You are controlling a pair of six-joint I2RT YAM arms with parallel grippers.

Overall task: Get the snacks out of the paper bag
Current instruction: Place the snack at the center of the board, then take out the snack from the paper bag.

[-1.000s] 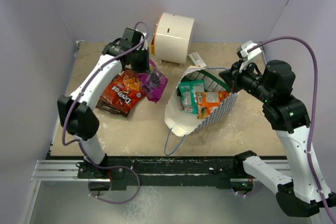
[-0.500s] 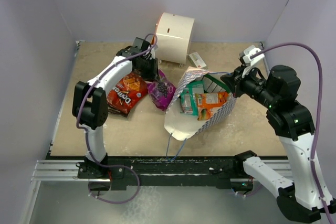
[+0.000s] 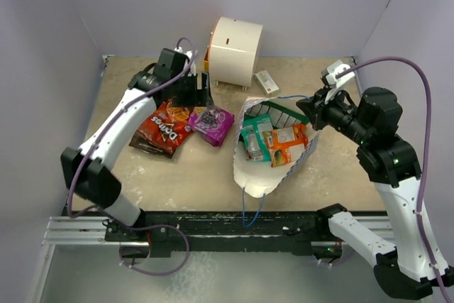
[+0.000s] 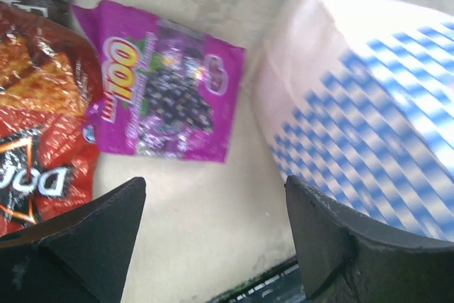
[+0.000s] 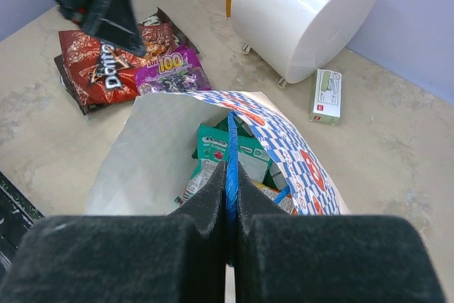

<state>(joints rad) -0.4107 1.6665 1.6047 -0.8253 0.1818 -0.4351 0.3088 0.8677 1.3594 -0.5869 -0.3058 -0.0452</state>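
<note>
The paper bag (image 3: 256, 173) lies open at the table's centre, with a teal packet (image 3: 253, 137) and an orange packet (image 3: 285, 140) inside. My right gripper (image 3: 317, 112) is shut on the bag's blue string handle (image 5: 231, 140) and holds the mouth up. A purple packet (image 3: 211, 123) lies flat on the table beside the red chips bag (image 3: 162, 128). Just behind them, my left gripper (image 3: 200, 96) hovers open and empty. The left wrist view shows the purple packet (image 4: 167, 97) beyond the left gripper (image 4: 213, 211), with the paper bag (image 4: 369, 125) to the right.
A white cylindrical appliance (image 3: 235, 52) stands at the back centre. A small white box (image 3: 267, 81) lies to its right, close behind the bag. The table's near edge meets a black rail (image 3: 234, 225).
My left gripper has opened and let go of the purple packet, which now lies flat by the chips bag. The left arm has drawn back. The paper bag has shifted slightly toward the near edge.
</note>
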